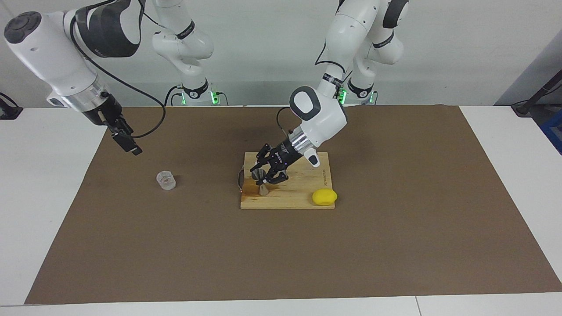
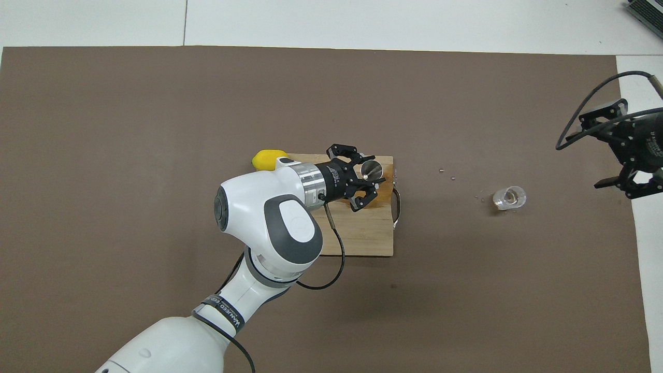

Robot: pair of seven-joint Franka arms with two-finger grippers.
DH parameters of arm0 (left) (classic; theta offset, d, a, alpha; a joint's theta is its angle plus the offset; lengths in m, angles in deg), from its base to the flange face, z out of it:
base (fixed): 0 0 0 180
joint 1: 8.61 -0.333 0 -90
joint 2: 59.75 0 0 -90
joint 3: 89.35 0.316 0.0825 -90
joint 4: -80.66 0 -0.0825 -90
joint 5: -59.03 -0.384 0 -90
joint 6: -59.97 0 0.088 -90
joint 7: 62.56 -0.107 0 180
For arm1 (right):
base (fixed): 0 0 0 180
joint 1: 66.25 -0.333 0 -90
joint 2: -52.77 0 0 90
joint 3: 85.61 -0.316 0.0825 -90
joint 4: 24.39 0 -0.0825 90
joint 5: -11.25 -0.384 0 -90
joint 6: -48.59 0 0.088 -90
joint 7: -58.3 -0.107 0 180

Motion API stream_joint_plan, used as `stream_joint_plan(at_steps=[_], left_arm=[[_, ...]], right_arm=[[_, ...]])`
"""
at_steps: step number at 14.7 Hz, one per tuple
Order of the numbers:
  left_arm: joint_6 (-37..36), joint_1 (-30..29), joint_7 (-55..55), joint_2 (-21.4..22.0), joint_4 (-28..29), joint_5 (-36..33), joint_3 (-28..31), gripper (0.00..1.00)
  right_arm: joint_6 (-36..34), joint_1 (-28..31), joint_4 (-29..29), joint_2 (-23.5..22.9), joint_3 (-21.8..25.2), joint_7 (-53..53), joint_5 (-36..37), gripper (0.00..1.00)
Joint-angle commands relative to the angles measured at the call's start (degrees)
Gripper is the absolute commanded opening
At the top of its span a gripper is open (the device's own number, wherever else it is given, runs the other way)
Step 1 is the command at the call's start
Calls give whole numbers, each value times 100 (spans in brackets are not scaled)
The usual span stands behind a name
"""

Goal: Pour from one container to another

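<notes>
The clear faceted glass tumbler (image 1: 166, 180) (image 2: 509, 197) stands upright on the brown mat toward the right arm's end of the table. The steel hourglass jigger (image 1: 262, 183) (image 2: 371, 169) stands upright on the wooden cutting board (image 1: 303, 195) (image 2: 362, 235), at the board's end toward the right arm. My left gripper (image 1: 264, 174) (image 2: 369, 176) is low at the jigger, closed on it, with its fingers on either side of the upper cone. My right gripper (image 1: 131, 147) (image 2: 595, 151) is open and empty, raised over the mat's edge beside the tumbler.
A yellow lemon (image 1: 324, 197) (image 2: 267, 158) lies on the board's corner toward the left arm, farther from the robots. A wet stain darkens the board around the jigger. The board has a metal handle (image 1: 240, 177) (image 2: 398, 207). Small specks (image 2: 447, 173) lie on the mat between board and tumbler.
</notes>
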Motion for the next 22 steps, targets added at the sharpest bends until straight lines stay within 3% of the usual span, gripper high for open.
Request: stream_joint_plan(at_steps=[1, 2, 4, 5, 8, 10, 15, 18, 20, 22], left_arm=[[132, 90, 3, -11, -2, 95, 85, 0], [132, 90, 3, -2, 33, 86, 85, 0], [123, 99, 3, 16, 103, 43, 85, 40], [123, 64, 3, 33, 138, -106, 85, 99], [9, -147, 12, 94, 165, -292, 77, 100], [-140, -191, 12, 375, 410, -344, 85, 100], [-965, -586, 21, 1516, 1280, -721, 94, 100], [-1921, -1173, -5, 2045, 1378, -1833, 112, 100], [-2608, -1727, -49, 2055, 985, -2897, 103, 100], [-2821, -2079, -49, 1941, 501, -3811, 103, 100]], right_arm=[[247, 319, -269, -98, -58, -362, -573, 99], [264, 398, -234, -326, -49, -379, -863, 99], [291, 599, -242, -642, -40, -379, -1093, 99], [317, 801, -242, -818, -40, -362, -1312, 99], [536, 1101, -269, -1275, -40, -344, -1612, 99], [861, 1111, -417, -1364, -40, -353, -1701, 100], [871, 1313, -488, -2085, -49, 279, -2052, 100], [888, 1295, -926, -2016, -49, 359, -2087, 100], [915, 1287, -1260, -1893, -49, 526, -2122, 100], [871, 1295, -1437, -1822, -49, 535, -2289, 100]])
